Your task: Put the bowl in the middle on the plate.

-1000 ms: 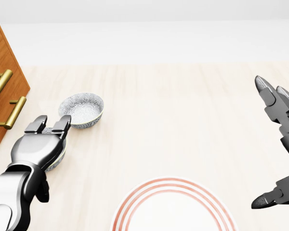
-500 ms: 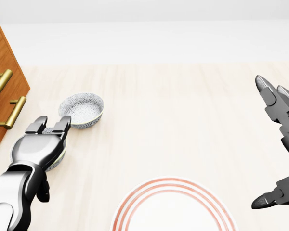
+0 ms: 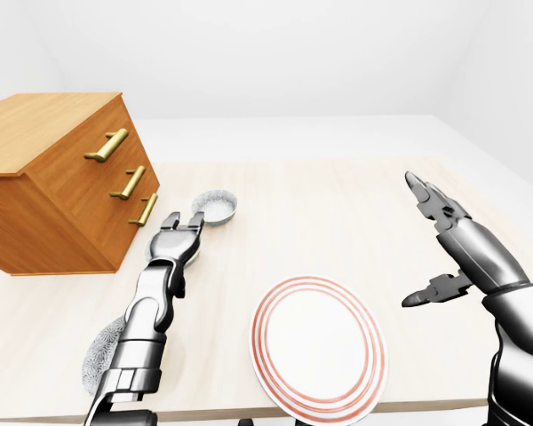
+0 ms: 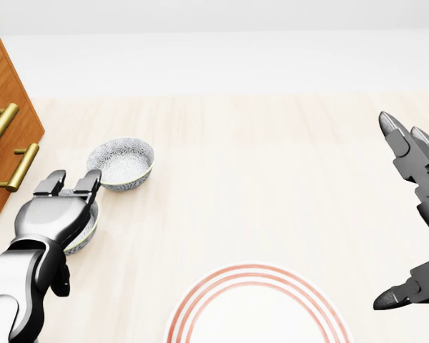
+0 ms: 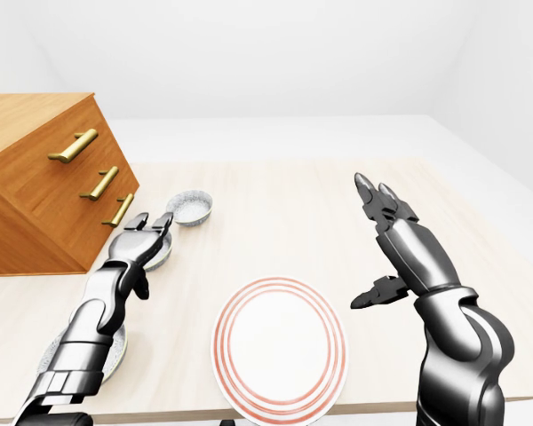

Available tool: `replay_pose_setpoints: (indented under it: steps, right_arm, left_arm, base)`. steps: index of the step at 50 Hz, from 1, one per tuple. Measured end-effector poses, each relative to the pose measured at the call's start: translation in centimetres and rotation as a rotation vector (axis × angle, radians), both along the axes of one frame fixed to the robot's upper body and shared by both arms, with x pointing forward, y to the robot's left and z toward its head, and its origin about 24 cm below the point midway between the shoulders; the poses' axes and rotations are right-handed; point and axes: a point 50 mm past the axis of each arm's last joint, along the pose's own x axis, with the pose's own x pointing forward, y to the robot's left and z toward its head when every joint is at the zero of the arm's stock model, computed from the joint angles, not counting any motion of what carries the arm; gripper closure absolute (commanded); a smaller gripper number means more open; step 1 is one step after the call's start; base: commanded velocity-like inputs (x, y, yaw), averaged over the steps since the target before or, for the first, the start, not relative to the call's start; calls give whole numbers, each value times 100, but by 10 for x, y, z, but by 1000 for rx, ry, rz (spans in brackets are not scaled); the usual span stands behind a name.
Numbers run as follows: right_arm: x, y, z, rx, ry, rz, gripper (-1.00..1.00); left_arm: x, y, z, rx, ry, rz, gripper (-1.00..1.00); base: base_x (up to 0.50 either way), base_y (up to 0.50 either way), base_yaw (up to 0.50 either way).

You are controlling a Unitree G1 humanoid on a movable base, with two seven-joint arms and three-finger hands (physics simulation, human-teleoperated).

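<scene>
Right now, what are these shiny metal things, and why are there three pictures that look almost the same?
Those are the two arms of a human-shaped robot inside a computer simulation. All three pictures come from cameras on its head, looking down over its arms. Two of them work like a pair of eyes, so they nearly match. On the pale table stand a wooden chest of drawers, a red-ringed plate and three patterned bowls in a row. The left hand hangs over the middle bowl with its fingers open, and it grips nothing yet. The far bowl and the near bowl lie free. The right hand hangs open in the air and holds nothing.
</scene>
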Motion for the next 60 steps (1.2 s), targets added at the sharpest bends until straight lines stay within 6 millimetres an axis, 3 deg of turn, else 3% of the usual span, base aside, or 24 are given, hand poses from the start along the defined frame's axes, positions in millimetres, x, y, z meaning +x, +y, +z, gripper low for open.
replay_pose_setpoints:
  steps: [60]
  right_arm:
    - [1,0,-2,7,7,2,-100]
  left_arm:
    - [13,2,-8,-1,12,13,-100]
  base:
    - [0,0,0]
